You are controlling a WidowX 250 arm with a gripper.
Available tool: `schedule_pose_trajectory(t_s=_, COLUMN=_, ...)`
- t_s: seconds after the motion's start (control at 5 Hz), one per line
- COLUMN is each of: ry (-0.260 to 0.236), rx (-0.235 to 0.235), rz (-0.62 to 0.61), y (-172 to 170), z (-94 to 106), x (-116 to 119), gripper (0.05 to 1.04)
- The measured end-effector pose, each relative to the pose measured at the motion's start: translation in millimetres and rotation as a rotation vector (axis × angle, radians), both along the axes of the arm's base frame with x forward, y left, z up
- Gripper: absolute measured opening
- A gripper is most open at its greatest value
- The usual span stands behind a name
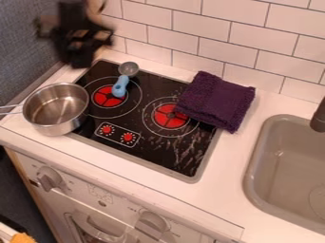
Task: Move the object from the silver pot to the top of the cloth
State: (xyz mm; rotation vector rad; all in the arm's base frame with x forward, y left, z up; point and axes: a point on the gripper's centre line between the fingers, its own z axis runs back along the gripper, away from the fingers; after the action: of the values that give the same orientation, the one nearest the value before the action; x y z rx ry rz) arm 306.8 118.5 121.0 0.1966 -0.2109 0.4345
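Observation:
The black gripper point(77, 47) hangs blurred at the upper left, above and behind the pot and left of the tiled wall. At the stove's left edge stands the silver pot point(56, 109), its handle pointing left; only bare metal shows inside it. A folded purple cloth point(217, 100) lies across the stove's right back corner, partly over the right burner and partly on the white counter. The gripper is well apart from the cloth.
A small grey scoop with a blue handle point(120, 86) lies on the left burner of the black stove top point(149, 149). The grey sink point(289, 166) is at the right, with a dark faucet point(319, 116) at its edge. White tiles rise behind the counter.

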Motion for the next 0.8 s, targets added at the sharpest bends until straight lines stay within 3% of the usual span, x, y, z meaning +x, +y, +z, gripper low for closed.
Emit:
schedule_pose_trajectory(t_s=0.2, ry=-0.100, rx=-0.064, rz=-0.186, y=-46, z=52.7, x=40, gripper=0.462)
schedule_pose_trajectory(t_s=0.4, ry=0.017, rx=-0.153, rz=-0.396, y=-100, z=7.3, x=73, gripper=0.462)
schedule_pose_trajectory(t_s=0.6, ry=0.080, rx=-0.171, rz=-0.463, y=-148, z=-20.8, x=89, gripper=0.462)
schedule_pose_trajectory(t_s=0.8, ry=0.127, rx=-0.138, rz=-0.492, y=-166, z=-33.0, x=85, gripper=0.462)
